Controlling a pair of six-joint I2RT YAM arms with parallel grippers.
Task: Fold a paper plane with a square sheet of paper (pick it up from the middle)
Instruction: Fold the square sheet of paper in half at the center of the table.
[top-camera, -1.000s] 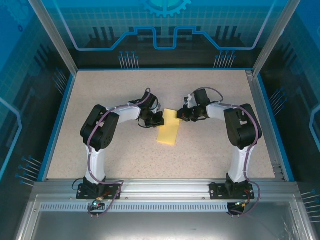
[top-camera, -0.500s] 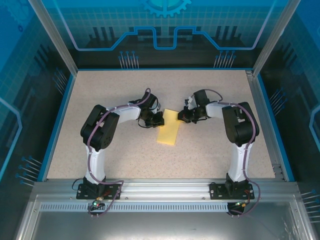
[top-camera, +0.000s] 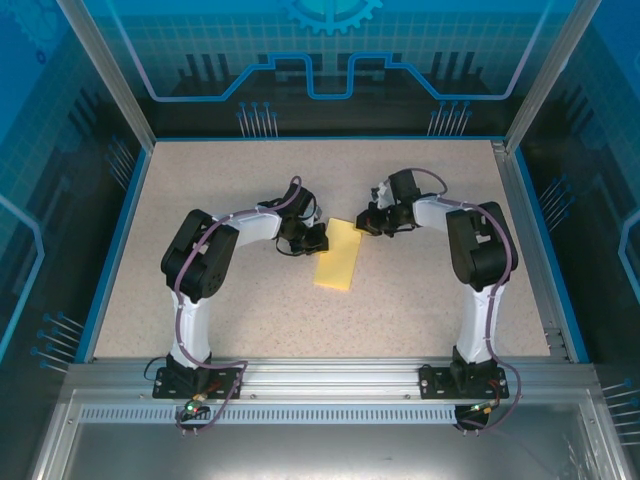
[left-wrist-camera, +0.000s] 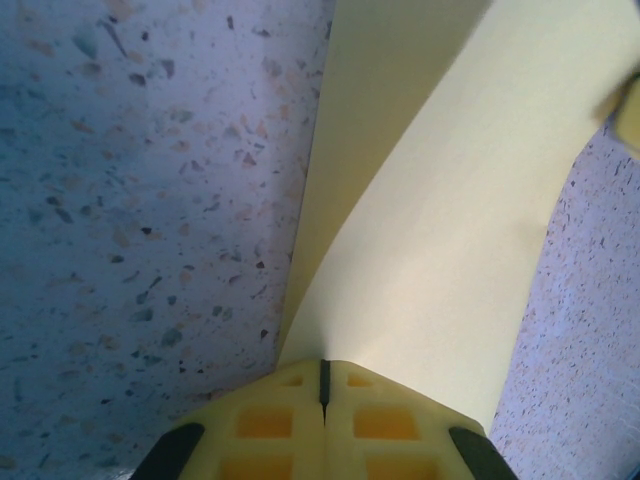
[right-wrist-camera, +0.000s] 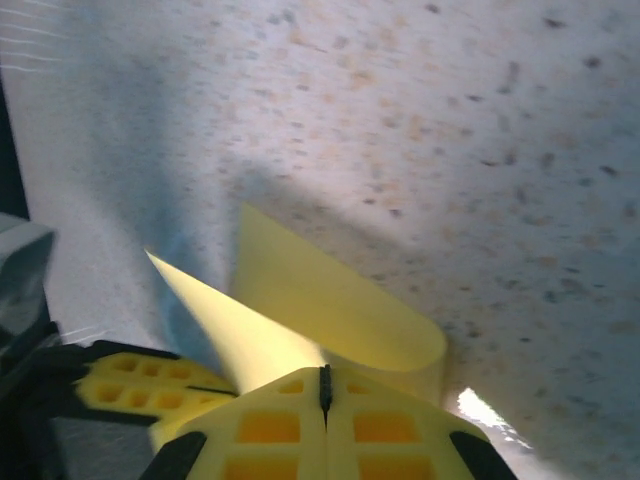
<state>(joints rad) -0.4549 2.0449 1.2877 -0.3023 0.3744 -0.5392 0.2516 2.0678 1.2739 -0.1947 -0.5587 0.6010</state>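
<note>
The square sheet of paper (top-camera: 338, 262) lies mid-table, pale yellow and doubled into a long rectangle. My left gripper (top-camera: 320, 238) is shut on its left edge about midway along. In the left wrist view the paper (left-wrist-camera: 450, 200) rises away from the shut jaws (left-wrist-camera: 323, 375). My right gripper (top-camera: 362, 224) is shut on the far right corner. The right wrist view shows the paper (right-wrist-camera: 320, 300) curling up into a loop just beyond the shut jaws (right-wrist-camera: 324, 385). The left gripper's yellow fingers (right-wrist-camera: 140, 380) are at that view's lower left.
The speckled table (top-camera: 230, 170) is bounded by a blue rim (top-camera: 120, 230) and a metal frame post (top-camera: 520, 200). Both arm bases are bolted to the rail (top-camera: 330, 375) at the near edge.
My right gripper has drawn a little toward the far side, taking the paper's far right corner with it. The left gripper has stayed in place on the paper.
</note>
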